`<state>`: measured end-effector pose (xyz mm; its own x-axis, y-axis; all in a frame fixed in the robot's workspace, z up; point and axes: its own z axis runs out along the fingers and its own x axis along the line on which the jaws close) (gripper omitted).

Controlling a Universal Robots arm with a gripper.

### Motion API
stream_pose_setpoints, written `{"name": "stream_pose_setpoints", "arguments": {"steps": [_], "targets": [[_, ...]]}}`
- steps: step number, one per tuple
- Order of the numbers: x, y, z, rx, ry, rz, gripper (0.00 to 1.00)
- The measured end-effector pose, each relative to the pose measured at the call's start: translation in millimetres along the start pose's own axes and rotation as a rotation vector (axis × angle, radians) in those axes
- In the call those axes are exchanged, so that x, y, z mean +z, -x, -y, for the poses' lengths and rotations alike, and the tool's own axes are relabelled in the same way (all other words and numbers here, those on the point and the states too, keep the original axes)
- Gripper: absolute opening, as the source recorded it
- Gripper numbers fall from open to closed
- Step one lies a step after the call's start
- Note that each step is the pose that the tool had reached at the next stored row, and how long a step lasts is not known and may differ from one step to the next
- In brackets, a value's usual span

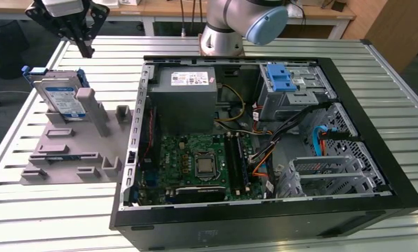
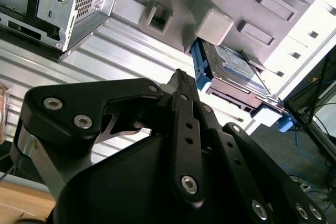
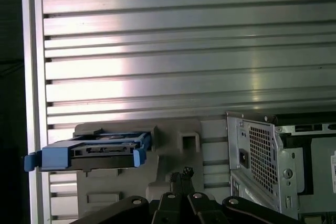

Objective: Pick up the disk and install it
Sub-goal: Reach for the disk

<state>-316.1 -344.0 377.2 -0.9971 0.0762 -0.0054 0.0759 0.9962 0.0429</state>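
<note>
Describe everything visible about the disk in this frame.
The disk is a flat silver drive with a blue-and-white label in a blue plastic carrier. It stands on edge, slightly tilted, in the grey holder to the exterior view's left of the computer case. The tool hangs above, apart from it.

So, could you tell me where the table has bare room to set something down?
The table is bare on the near side of the grey fixture, and at the far edge between the gripper and the arm's base. The fixture, holding the disk, and the open computer case are crowded.
</note>
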Motion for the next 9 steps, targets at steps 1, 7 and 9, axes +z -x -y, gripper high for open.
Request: {"name": "stream_pose_setpoints", "arguments": {"steps": [1, 7, 9], "targets": [[0.1, -1.3, 0.1, 0.0, 0.0, 0.0, 0.11], [0.9, -22.3, 1.7, 0.0, -0.0001, -0.0004, 0.11], [1.0, -24.1, 1.9, 0.0, 0.0, -0.0005, 0.11]]}}
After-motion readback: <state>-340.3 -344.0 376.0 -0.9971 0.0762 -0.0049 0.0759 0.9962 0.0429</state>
